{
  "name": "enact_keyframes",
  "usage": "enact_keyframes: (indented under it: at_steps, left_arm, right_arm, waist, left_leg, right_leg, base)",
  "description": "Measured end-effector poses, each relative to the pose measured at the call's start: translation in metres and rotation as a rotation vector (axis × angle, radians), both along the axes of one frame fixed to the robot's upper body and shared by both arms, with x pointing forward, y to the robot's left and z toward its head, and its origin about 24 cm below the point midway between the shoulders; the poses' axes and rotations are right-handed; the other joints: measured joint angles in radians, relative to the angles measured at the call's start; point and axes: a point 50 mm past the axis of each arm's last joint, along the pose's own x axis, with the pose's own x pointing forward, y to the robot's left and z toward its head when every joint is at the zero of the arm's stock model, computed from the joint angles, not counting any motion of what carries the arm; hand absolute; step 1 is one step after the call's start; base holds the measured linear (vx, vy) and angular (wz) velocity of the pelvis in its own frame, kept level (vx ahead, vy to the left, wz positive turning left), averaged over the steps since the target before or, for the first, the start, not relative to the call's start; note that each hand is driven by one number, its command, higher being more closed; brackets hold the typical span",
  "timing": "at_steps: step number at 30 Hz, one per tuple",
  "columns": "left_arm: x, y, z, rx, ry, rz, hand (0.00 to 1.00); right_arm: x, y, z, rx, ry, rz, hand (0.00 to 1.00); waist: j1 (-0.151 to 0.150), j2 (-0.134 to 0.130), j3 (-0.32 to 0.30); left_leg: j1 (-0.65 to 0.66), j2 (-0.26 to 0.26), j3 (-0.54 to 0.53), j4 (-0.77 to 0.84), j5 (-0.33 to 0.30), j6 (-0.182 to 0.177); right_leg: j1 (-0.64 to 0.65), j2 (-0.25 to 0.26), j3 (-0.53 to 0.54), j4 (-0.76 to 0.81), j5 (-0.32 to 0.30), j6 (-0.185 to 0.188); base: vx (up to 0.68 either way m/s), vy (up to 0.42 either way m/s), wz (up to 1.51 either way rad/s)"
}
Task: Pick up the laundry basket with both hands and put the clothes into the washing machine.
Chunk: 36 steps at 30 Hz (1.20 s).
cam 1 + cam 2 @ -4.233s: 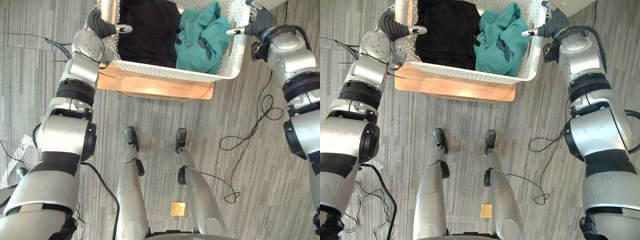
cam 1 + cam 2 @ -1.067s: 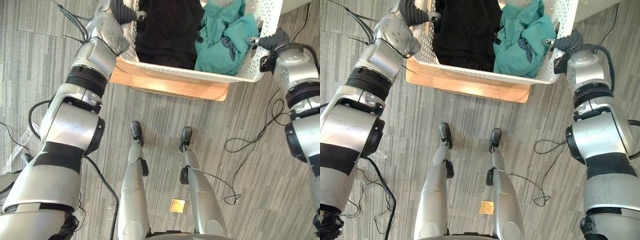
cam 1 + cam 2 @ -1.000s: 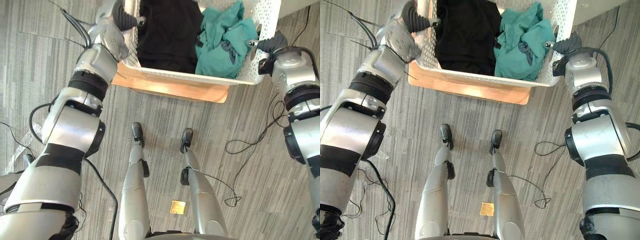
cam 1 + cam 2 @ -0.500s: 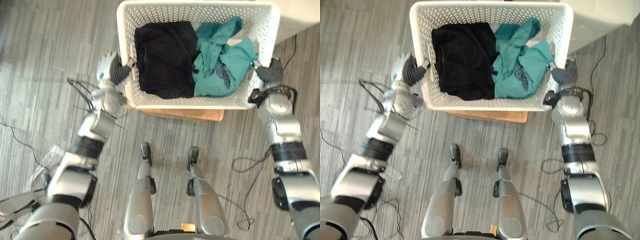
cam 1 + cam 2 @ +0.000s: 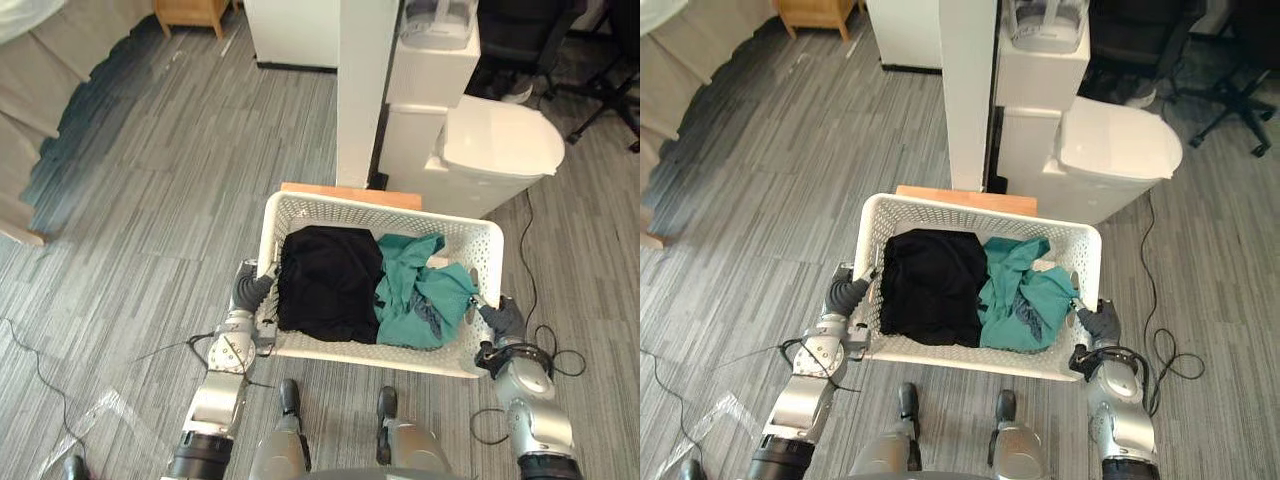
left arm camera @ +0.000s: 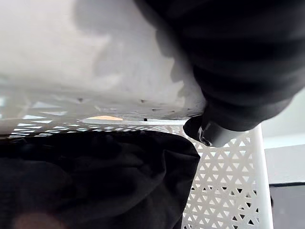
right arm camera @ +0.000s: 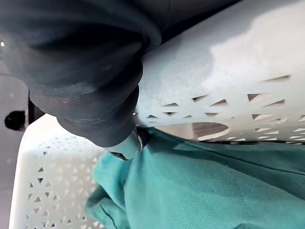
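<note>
While one wrist view shows black clothes (image 6: 95, 176), another shows teal clothes (image 7: 214, 186).

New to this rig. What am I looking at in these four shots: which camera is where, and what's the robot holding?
It is a two-legged humanoid robot; each arm ends in a fingered hand. The two wide pictures come from a stereo camera on its head, looking down; the two close-ups come from a camera on each wrist. The left hand and right hand grip opposite ends of a white perforated plastic laundry basket, fingertips hooked over its rim. Inside lie a black garment and a crumpled teal garment. A wooden board shows just past the far rim; beyond stands a white appliance with a rounded lid, likely the washing machine.
</note>
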Motion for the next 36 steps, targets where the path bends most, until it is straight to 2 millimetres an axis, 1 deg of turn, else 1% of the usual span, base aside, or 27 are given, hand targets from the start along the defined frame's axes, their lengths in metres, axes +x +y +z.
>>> enact_keyframes:
  at_steps: [2,3,5,6,7,8,9,10,11,12,13,15,16,18,19,21,22,23,24,25,26,27,29,30,31,33,36]
  left_arm:
    - [-0.005,0.004,0.002,-0.001,-0.014,0.008,1.00]
    - [-0.008,0.002,0.000,-0.011,-0.013,0.005,1.00]
    - [-0.012,-0.008,-0.005,-0.037,0.008,-0.016,1.00]
    - [-0.012,-0.013,-0.006,-0.039,0.010,-0.039,1.00]
    - [-0.011,-0.015,-0.005,-0.036,0.007,-0.052,1.00]
    - [-0.007,-0.020,-0.002,-0.031,-0.004,-0.070,1.00]
    - [-0.003,-0.021,0.001,-0.012,-0.015,-0.083,1.00]
    - [-0.003,-0.022,0.001,-0.009,-0.015,-0.086,1.00]
    - [0.001,-0.025,0.004,-0.001,-0.028,-0.101,1.00]
    - [0.007,-0.027,0.011,0.010,-0.055,-0.117,1.00]
    - [0.010,-0.028,0.015,0.014,-0.070,-0.121,1.00]
    - [0.016,-0.021,0.016,0.014,-0.073,-0.091,1.00]
    - [0.013,-0.017,0.013,0.008,-0.063,-0.073,1.00]
    - [0.011,-0.011,0.013,0.007,-0.064,-0.045,1.00]
    - [0.008,-0.002,0.014,0.006,-0.070,-0.005,1.00]
    - [0.007,0.002,0.014,0.007,-0.070,0.020,1.00]
    - [0.007,0.003,0.014,0.009,-0.071,0.023,1.00]
    - [0.007,0.002,0.014,0.008,-0.071,0.022,1.00]
    - [0.007,-0.001,0.011,-0.005,-0.059,0.023,1.00]
    - [0.007,-0.006,0.008,-0.018,-0.040,0.017,1.00]
    - [0.007,-0.011,0.001,-0.015,-0.005,0.011,1.00]
    - [0.006,-0.011,0.000,-0.015,-0.001,0.013,1.00]
    - [0.005,-0.012,-0.001,-0.010,0.004,0.023,1.00]
    - [0.005,-0.009,-0.001,-0.006,0.003,0.035,1.00]
    - [0.004,-0.008,-0.001,-0.003,0.002,0.039,1.00]
    - [0.004,-0.009,0.000,-0.009,-0.009,0.052,1.00]
    - [0.000,-0.004,-0.004,-0.003,0.009,0.069,1.00]
  right_arm:
    - [0.002,0.003,0.002,-0.002,-0.008,0.013,1.00]
    - [0.000,0.000,0.005,-0.024,-0.015,0.011,1.00]
    - [-0.012,-0.008,0.002,-0.037,-0.004,-0.016,1.00]
    - [-0.018,-0.012,0.000,-0.031,0.004,-0.042,1.00]
    - [-0.020,-0.014,-0.001,-0.027,0.007,-0.056,1.00]
    - [-0.023,-0.016,-0.003,-0.018,0.007,-0.079,1.00]
    - [-0.025,-0.016,-0.004,-0.007,0.003,-0.095,1.00]
    - [-0.025,-0.016,-0.004,-0.002,0.004,-0.099,1.00]
    - [-0.029,-0.018,-0.002,-0.010,-0.006,-0.115,1.00]
    - [-0.029,-0.020,0.002,-0.009,-0.024,-0.141,1.00]
    - [-0.028,-0.019,0.003,-0.003,-0.038,-0.151,1.00]
    - [-0.021,-0.013,0.009,-0.005,-0.068,-0.140,1.00]
    - [-0.017,-0.007,0.010,-0.021,-0.066,-0.115,1.00]
    - [-0.011,-0.002,0.011,-0.028,-0.071,-0.094,1.00]
    - [-0.001,0.006,0.013,-0.031,-0.082,-0.066,1.00]
    - [0.005,0.011,0.014,-0.052,-0.084,-0.048,1.00]
    - [0.008,0.012,0.014,-0.053,-0.084,-0.045,1.00]
    - [0.009,0.014,0.013,-0.050,-0.083,-0.038,1.00]
    - [0.011,0.009,0.013,-0.071,-0.074,-0.041,1.00]
    - [0.010,0.005,0.011,-0.084,-0.057,-0.046,1.00]
    - [0.003,0.000,0.005,-0.096,-0.028,-0.054,1.00]
    - [0.003,0.000,0.004,-0.096,-0.024,-0.054,1.00]
    - [0.001,0.001,0.003,-0.096,-0.018,-0.050,1.00]
    - [0.002,0.004,0.004,-0.094,-0.023,-0.041,1.00]
    - [0.003,0.005,0.005,-0.095,-0.029,-0.039,1.00]
    - [0.005,0.005,0.006,-0.098,-0.037,-0.040,1.00]
    - [0.007,0.012,0.004,-0.098,-0.029,-0.010,1.00]
  waist:
    - [0.008,0.002,-0.006]
    - [0.008,0.032,-0.035]
    - [-0.019,0.065,-0.092]
    - [-0.041,0.063,-0.113]
    - [-0.047,0.053,-0.113]
    - [-0.055,0.032,-0.107]
    - [-0.055,0.003,-0.091]
    - [-0.055,-0.002,-0.090]
    - [-0.058,-0.010,-0.083]
    - [-0.058,-0.009,-0.075]
    - [-0.056,0.000,-0.062]
    - [-0.031,0.011,-0.014]
    - [-0.016,0.031,-0.008]
    - [-0.001,0.038,-0.010]
    - [0.015,0.034,-0.014]
    - [0.036,0.014,-0.040]
    - [0.032,-0.012,-0.061]
    - [0.030,-0.022,-0.067]
    - [0.026,-0.012,-0.069]
    - [0.026,0.001,-0.076]
    - [0.013,0.002,-0.080]
    - [0.008,0.002,-0.080]
    - [-0.004,0.001,-0.084]
    - [-0.004,-0.007,-0.086]
    - [0.009,-0.017,-0.090]
    - [0.029,-0.005,-0.096]
    - [0.021,-0.010,-0.115]
  left_leg:
    - [-0.089,0.022,-0.157,0.324,-0.154,-0.017]
    - [-0.130,0.032,-0.286,0.497,-0.217,-0.054]
    - [-0.113,0.044,-0.394,0.518,-0.317,-0.092]
    - [-0.082,0.046,-0.403,0.472,-0.364,-0.096]
    - [-0.056,0.046,-0.386,0.440,-0.385,-0.089]
    - [-0.027,0.034,-0.337,0.408,-0.415,-0.047]
    - [-0.028,0.011,-0.255,0.436,-0.421,-0.034]
    - [-0.030,0.003,-0.240,0.444,-0.425,-0.026]
    - [-0.058,-0.022,-0.187,0.490,-0.434,0.012]
    - [-0.088,-0.032,-0.136,0.508,-0.424,0.073]
    - [-0.092,-0.016,-0.085,0.505,-0.413,0.091]
    - [-0.058,0.013,0.056,0.468,-0.375,0.124]
    - [-0.010,0.035,0.164,0.410,-0.336,0.131]
    - [0.014,0.056,0.254,0.372,-0.310,0.131]
    - [0.030,0.091,0.363,0.355,-0.296,0.119]
    - [0.019,0.131,0.472,0.358,-0.293,0.103]
    - [-0.008,0.148,0.509,0.376,-0.288,0.081]
    - [-0.023,0.154,0.521,0.385,-0.285,0.065]
    - [-0.031,0.178,0.526,0.376,-0.264,0.033]
    - [-0.029,0.188,0.517,0.358,-0.253,0.023]
    - [0.024,0.216,0.508,0.318,-0.232,-0.007]
    - [0.031,0.219,0.501,0.313,-0.231,-0.008]
    - [0.068,0.233,0.361,0.317,-0.222,0.005]
    - [0.042,0.231,0.257,0.378,-0.213,0.051]
    - [0.015,0.174,0.075,0.381,-0.276,0.056]
    - [-0.004,0.078,-0.117,0.344,-0.313,0.046]
    - [0.059,0.044,-0.128,0.308,-0.306,0.018]
  right_leg:
    - [-0.011,0.020,0.063,0.037,-0.015,-0.014]
    - [-0.020,0.062,0.103,0.046,-0.009,-0.008]
    - [-0.043,0.107,0.155,0.048,0.003,0.005]
    - [-0.067,0.112,0.191,0.064,0.012,0.018]
    - [-0.079,0.112,0.221,0.071,0.020,0.029]
    - [-0.102,0.108,0.284,0.067,0.052,0.051]
    - [-0.117,0.092,0.368,0.040,0.105,0.085]
    - [-0.119,0.088,0.385,0.031,0.116,0.093]
    - [-0.129,0.072,0.423,-0.015,0.182,0.111]
    - [-0.138,0.062,0.420,-0.121,0.319,0.126]
    - [-0.144,0.049,0.381,-0.147,0.366,0.132]
    - [-0.195,0.032,0.130,0.188,0.110,-0.031]
    - [-0.180,-0.013,-0.016,0.366,-0.028,-0.094]
    - [-0.137,-0.074,-0.115,0.430,-0.092,-0.132]
    - [-0.081,-0.156,-0.196,0.449,-0.142,-0.129]
    - [-0.033,-0.235,-0.202,0.407,-0.152,-0.091]
    - [-0.002,-0.251,-0.160,0.300,-0.143,-0.014]
    - [0.005,-0.225,-0.141,0.236,-0.153,0.048]
    - [0.007,-0.176,-0.117,0.141,-0.131,0.109]
    - [0.003,-0.146,-0.099,0.111,-0.106,0.090]
    - [0.016,-0.079,-0.042,0.069,-0.087,0.067]
    - [0.020,-0.070,-0.033,0.066,-0.085,0.065]
    - [0.037,-0.014,0.027,0.055,-0.074,0.044]
    - [0.046,-0.003,0.056,0.041,-0.064,0.030]
    - [0.052,-0.010,0.101,0.031,-0.061,0.025]
    - [0.052,0.005,0.151,0.029,-0.060,0.025]
    - [0.069,-0.011,0.175,0.009,-0.033,0.048]
  base:
    - [-0.06,-0.004,-1.25]
    - [-0.04,0.014,-1.18]
    - [0.00,0.141,-1.13]
    - [0.03,0.226,-1.01]
    - [-0.01,0.252,-1.21]
    - [-0.17,0.283,-1.59]
    - [-0.17,0.248,-1.50]
    - [-0.27,0.283,-1.45]
    - [-0.27,0.245,-1.19]
    - [-0.35,0.275,-1.33]
    - [-0.35,0.220,-1.45]
    - [-0.35,0.175,-1.89]
    - [-0.30,0.117,-1.99]
    - [-0.19,0.001,-1.94]
    - [-0.20,-0.091,-2.06]
    - [-0.23,-0.245,-2.16]
    - [-0.16,-0.334,-1.67]
    - [-0.12,-0.377,-1.35]
    - [-0.08,-0.294,-1.04]
    - [-0.01,-0.370,-1.57]
    - [0.03,-0.221,-1.15]
    - [0.08,-0.296,-1.35]
    - [0.08,-0.194,-0.95]
    - [0.06,-0.115,-0.95]
    - [0.05,0.007,-0.93]
    - [0.03,0.112,-0.91]
    - [0.06,0.080,-0.43]
